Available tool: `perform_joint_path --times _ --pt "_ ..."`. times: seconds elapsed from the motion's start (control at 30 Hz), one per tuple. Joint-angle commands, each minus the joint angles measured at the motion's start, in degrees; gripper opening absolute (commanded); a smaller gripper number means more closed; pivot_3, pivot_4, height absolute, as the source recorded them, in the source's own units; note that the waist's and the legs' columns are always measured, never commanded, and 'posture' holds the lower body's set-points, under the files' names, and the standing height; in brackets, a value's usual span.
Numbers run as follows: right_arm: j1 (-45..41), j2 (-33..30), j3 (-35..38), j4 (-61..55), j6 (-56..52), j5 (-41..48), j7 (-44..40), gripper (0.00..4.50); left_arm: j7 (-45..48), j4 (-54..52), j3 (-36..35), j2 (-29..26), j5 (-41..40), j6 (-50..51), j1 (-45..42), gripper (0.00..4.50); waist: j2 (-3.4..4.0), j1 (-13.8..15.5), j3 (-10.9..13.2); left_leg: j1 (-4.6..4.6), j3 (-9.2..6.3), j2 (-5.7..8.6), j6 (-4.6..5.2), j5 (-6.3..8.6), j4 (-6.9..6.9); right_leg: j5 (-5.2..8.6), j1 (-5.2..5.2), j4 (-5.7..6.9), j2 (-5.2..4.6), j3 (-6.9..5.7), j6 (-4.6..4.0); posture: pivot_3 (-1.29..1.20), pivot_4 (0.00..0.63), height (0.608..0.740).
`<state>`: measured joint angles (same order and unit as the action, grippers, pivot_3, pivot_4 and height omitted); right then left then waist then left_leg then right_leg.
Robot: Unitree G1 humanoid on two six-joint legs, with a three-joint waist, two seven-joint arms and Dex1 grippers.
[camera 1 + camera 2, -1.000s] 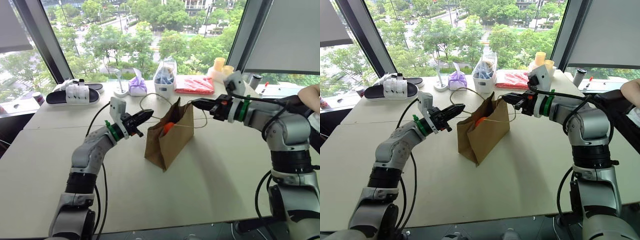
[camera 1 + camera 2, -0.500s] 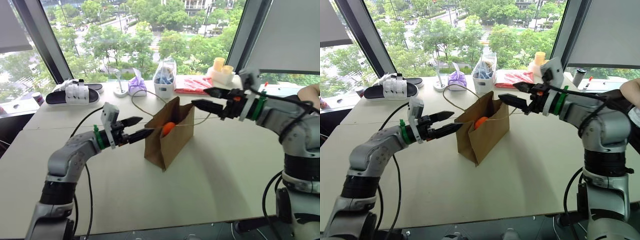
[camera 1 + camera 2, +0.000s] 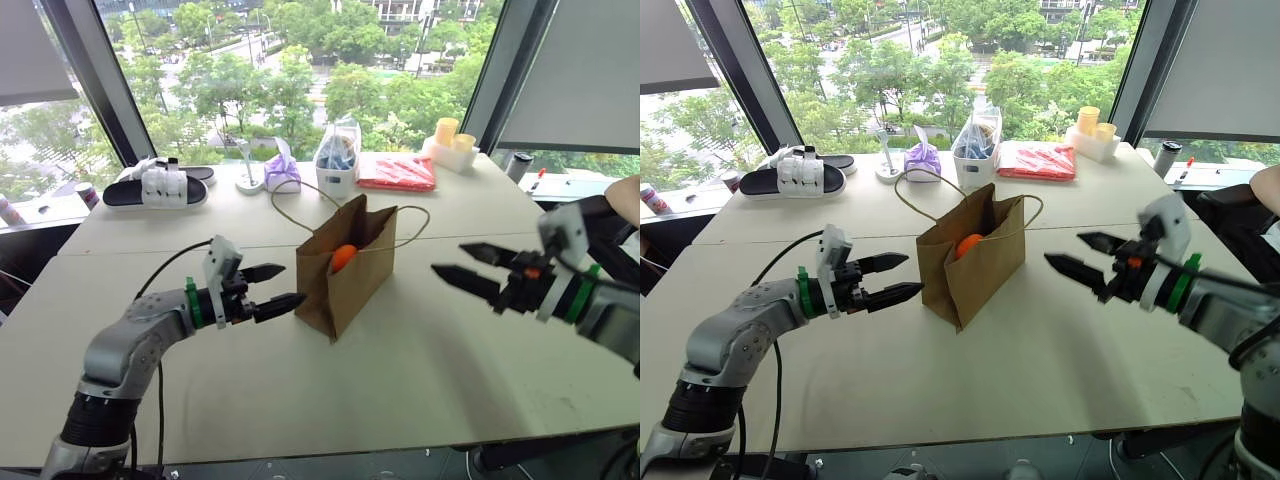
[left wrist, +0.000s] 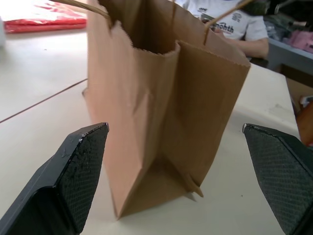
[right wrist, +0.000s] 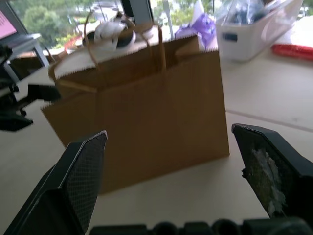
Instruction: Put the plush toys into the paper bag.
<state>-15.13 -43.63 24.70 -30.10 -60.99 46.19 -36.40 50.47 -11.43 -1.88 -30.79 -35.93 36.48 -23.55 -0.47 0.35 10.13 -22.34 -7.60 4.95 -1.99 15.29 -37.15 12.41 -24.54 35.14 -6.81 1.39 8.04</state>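
Desk (image 3: 450, 360) by window | paper bag (image 3: 345, 275) upright mid-desk, orange plush toy (image 3: 343, 257) inside, green one perhaps hidden | left gripper (image 3: 275, 287), right gripper (image 3: 462, 268) flank bag, fingers apart, empty

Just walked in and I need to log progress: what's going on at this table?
A two-armed robot is packing plush toys into a brown paper bag standing upright on the table. An orange plush toy sits inside the bag's open top; a green one is not visible. The left gripper and right gripper are both open and empty, one on each side of the bag, apart from it. The bag's cord handles hang loose.
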Motion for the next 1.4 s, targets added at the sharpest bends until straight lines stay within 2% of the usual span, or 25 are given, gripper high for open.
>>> perform_joint_path --times 0.03,0.07,0.13,0.17,0.3,0.57,0.8,0.97,1.07,1.17,1.2,1.3,1.33,1.4 --pt "-0.71 2.83 -9.26 0.85 7.63 -6.06 1.00 3.89 -0.42 -1.56 0.94 0.84 1.01 -1.89 -0.92 4.50 -0.01 -0.33 0.00 0.03 0.02 0.00 0.00 0.00 0.00 0.00 0.00 0.01 0.00 0.01 0.00 0.00 0.150 0.740" --pt "-1.29 3.46 -11.53 1.90 9.18 -7.67 1.15 3.60 -0.45 -1.44 1.13 1.01 1.12 -1.99 -1.08 4.50 0.00 -0.38 0.00 0.04 0.02 -0.02 0.00 0.00 0.00 0.00 0.01 0.01 0.01 0.00 0.00 0.00 0.150 0.740" --pt "-3.30 4.58 -16.06 3.79 12.00 -10.19 0.30 2.54 -0.29 -1.32 1.63 1.23 1.64 -2.49 -1.38 4.50 0.02 -0.58 0.01 0.04 0.00 -0.02 -0.01 0.00 0.00 0.00 0.01 0.02 0.01 0.00 0.00 0.00 0.150 0.740" --pt "-4.59 5.41 -17.84 4.72 12.95 -10.79 -0.06 2.17 -0.36 -1.27 1.76 1.41 1.82 -2.66 -1.56 4.50 0.02 -0.76 0.01 0.03 0.00 -0.01 -0.01 0.00 0.00 0.00 0.01 0.02 0.01 0.00 0.00 0.00 0.150 0.740" --pt "-9.22 7.52 -23.04 8.90 15.82 -13.73 -0.98 0.05 -0.72 -1.05 2.40 2.15 2.55 -3.23 -2.36 4.50 0.00 -0.92 0.01 0.02 -0.07 0.00 -0.01 -0.01 0.01 0.00 0.01 0.01 0.01 -0.02 0.00 0.00 0.150 0.740" --pt "-15.26 11.53 -30.23 17.37 20.99 -20.20 -1.89 0.01 -3.07 -0.55 4.67 5.23 5.70 -5.04 -2.81 4.50 0.00 -0.97 0.01 0.01 -0.10 0.01 -0.01 -0.01 0.02 0.00 0.00 0.00 0.02 -0.02 0.00 0.00 0.150 0.740" --pt "-15.99 13.07 -30.82 18.85 22.02 -22.27 -2.34 0.01 -7.56 2.73 6.34 8.82 10.91 -8.39 -3.86 4.50 0.00 -0.95 0.01 0.01 -0.11 0.02 -0.02 -0.01 0.02 0.00 0.00 0.00 0.02 -0.01 0.00 0.00 0.150 0.740" --pt "-13.01 10.42 -28.31 14.23 20.15 -21.46 -3.27 0.01 -11.02 5.86 6.87 12.03 14.50 -12.05 -3.36 4.50 0.00 -0.75 0.01 0.00 -0.12 0.04 -0.02 -0.01 0.02 0.00 0.00 0.00 0.01 -0.02 0.00 0.00 0.150 0.740" --pt "-11.12 9.22 -26.73 11.65 18.90 -20.91 -2.93 0.00 -12.77 7.40 6.04 14.30 14.42 -12.88 -3.82 3.70 0.00 -0.81 0.01 -0.01 -0.13 0.05 -0.02 -0.01 0.01 0.00 -0.01 -0.01 0.01 -0.02 0.00 0.00 0.150 0.740" --pt "-9.49 8.52 -25.10 9.49 17.61 -20.54 -2.52 0.00 -13.66 8.16 5.63 15.69 13.97 -12.70 -4.38 2.29 0.00 -0.83 0.01 -0.01 -0.14 0.05 -0.02 -0.01 0.01 0.00 0.00 0.00 0.01 -0.02 0.00 0.00 0.150 0.740" --pt "-8.74 8.11 -24.18 8.44 16.93 -20.21 -2.25 0.00 -13.73 8.43 5.57 16.03 13.66 -12.32 -4.75 1.60 0.00 -0.88 0.01 -0.01 -0.13 0.05 -0.02 -0.01 0.01 0.00 0.00 0.01 0.01 -0.02 0.00 0.00 0.150 0.740" --pt "-6.66 6.75 -21.32 5.52 14.99 -19.07 -1.56 0.00 -12.89 8.73 5.31 16.14 12.29 -10.70 -5.68 0.22 0.00 -0.84 0.01 -0.01 -0.13 0.05 -0.02 -0.01 0.01 0.00 -0.01 0.02 0.01 -0.02 0.00 0.00 0.150 0.740" --pt "-5.91 6.14 -20.16 4.56 14.18 -18.68 -1.30 0.00 -12.02 8.92 5.32 15.63 11.99 -10.17 -6.03 0.06 0.00 -0.83 0.01 -0.01 -0.13 0.05 -0.02 -0.01 0.00 0.00 0.00 0.01 0.01 -0.02 0.01 0.00 0.150 0.740" --pt "-4.46 4.91 -17.92 2.91 12.88 -17.79 -1.04 0.00 -10.04 9.86 5.14 14.62 11.41 -9.93 -6.96 0.06 0.00 -0.82 0.01 -0.01 -0.12 0.05 -0.02 -0.01 0.00 0.00 0.00 0.01 0.01 -0.02 0.01 0.00 0.150 0.740"
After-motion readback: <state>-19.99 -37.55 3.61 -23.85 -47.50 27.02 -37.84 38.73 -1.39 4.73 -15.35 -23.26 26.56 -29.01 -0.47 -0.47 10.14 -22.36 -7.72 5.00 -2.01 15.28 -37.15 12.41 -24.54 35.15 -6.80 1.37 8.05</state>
